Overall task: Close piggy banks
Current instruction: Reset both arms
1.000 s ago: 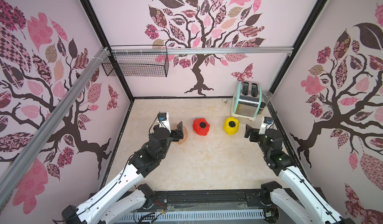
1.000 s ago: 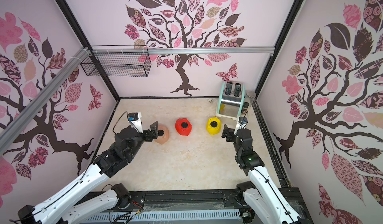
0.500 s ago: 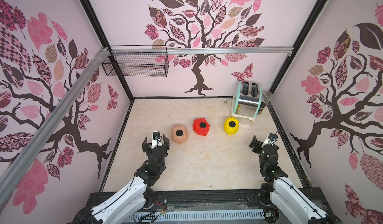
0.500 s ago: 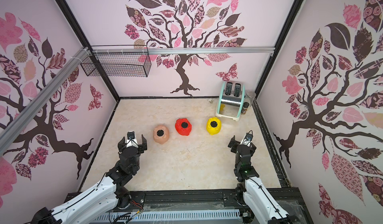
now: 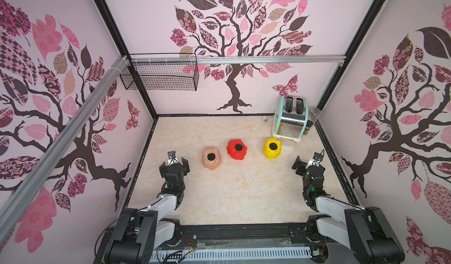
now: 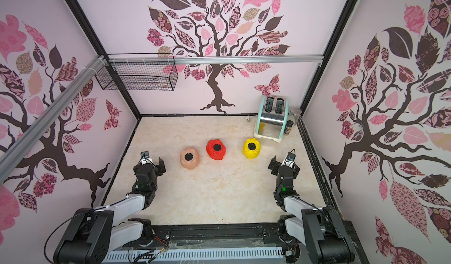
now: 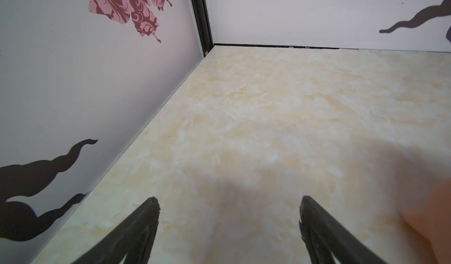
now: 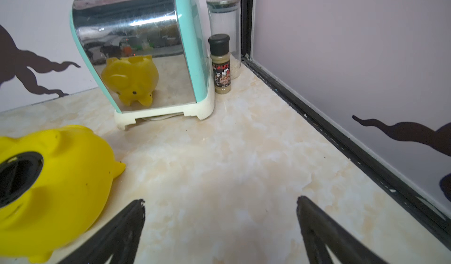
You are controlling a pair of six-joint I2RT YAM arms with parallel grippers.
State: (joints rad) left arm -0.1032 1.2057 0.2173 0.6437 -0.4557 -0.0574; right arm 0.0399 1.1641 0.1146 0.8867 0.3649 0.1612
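Left gripper (image 7: 229,203): jaws spread wide, nothing between them but bare marble; it hangs low just beside the peach-pink pig (image 5: 211,158), not touching it
Right gripper (image 8: 220,200): likewise released and empty, near the yellow pig (image 5: 272,148) on its right side, clear of it
Piggy banks: three in a row across the middle of the tabletop (image 5: 231,196), peach-pink, then the red pig (image 5: 236,149), then yellow, each apart from the next
Why belly-up: each lies on its back, feet in the air, so the round belly hole faces upward, where a plug can be pressed straight down
Plugs: a black disc (image 8: 14,177) sits in the yellow pig's hole, and both top views show a dark disc in every hole, so all three look closed to me
Why the arms stand off: probably nothing is left to press, so both wait outside the row
Surface: glossy cream marble-pattern top, flat and hard
Room: pale pink walls with tree decals and black corner posts; a wire basket (image 5: 161,76) hangs at the back left; a mint toaster (image 5: 290,118) stands in the far right corner with a spice bottle (image 8: 220,65) and a glass jar (image 8: 223,18) beside it
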